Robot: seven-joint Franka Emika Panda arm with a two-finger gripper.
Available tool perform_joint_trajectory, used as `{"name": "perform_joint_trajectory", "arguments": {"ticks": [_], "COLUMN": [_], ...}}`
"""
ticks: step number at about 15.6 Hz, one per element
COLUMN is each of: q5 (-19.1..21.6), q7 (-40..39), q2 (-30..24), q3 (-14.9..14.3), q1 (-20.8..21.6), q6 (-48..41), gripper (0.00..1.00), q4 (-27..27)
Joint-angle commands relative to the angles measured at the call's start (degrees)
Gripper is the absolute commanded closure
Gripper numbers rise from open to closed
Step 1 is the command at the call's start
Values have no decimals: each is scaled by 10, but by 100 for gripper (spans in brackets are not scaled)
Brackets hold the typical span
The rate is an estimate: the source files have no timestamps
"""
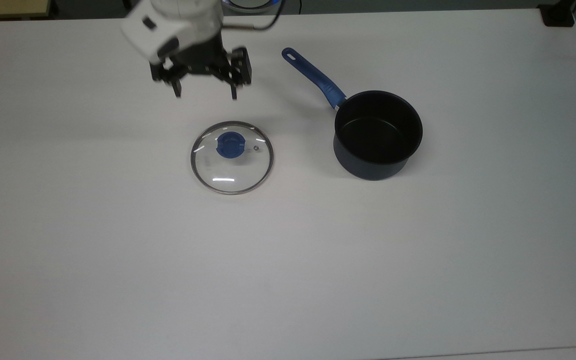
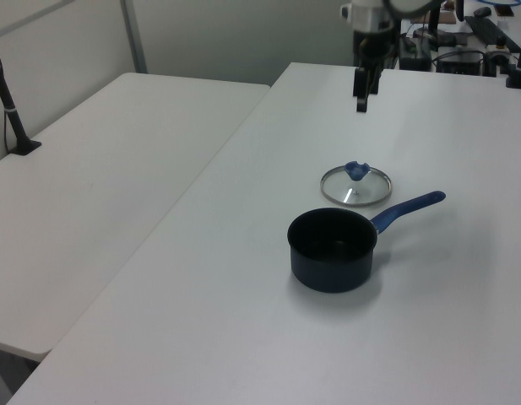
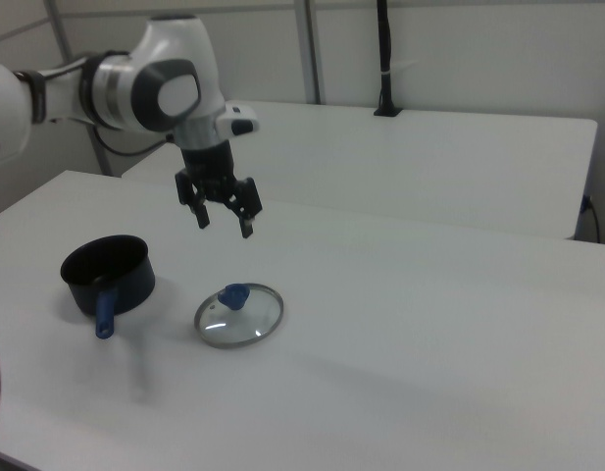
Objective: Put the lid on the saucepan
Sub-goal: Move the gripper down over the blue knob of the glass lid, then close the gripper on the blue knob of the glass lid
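The lid [image 1: 231, 157], a clear glass disc with a steel rim and blue centre knob, lies flat on the white table [image 1: 118, 260]; it also appears as the lid [image 2: 355, 185] and the lid [image 3: 239, 315]. To the top view's right stands the saucepan [image 1: 378, 134], dark navy and empty, its long blue handle [image 1: 313, 77] pointing up-left. The saucepan [image 2: 332, 249] and the saucepan [image 3: 108, 274] stand apart from the lid. My gripper [image 1: 204, 94] hangs open in the air above the table, beyond the lid, fingers pointing down. The gripper [image 3: 226, 224] holds nothing.
A second white table [image 2: 100, 186] adjoins at the left view's left, with a black post [image 2: 11, 110] clamped to it. A black clamp [image 1: 558, 15] sits at the table's far right corner in the top view. Equipment and cables [image 2: 463, 42] lie behind the arm.
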Motion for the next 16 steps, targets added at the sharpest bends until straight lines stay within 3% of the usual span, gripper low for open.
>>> {"name": "perform_joint_trajectory", "arguments": {"ticks": [1,9,13,16], "q5": [1,-4,-17,-27], "q7": [3,30,20,19], "q2": [40,78,92,93], "q3": [6,7,7,7], "q1": [14,32,31,29], "q6": [27,73,73,74], "gripper": [0,0,10,11], "q4": [3,-35,-36,-44]}}
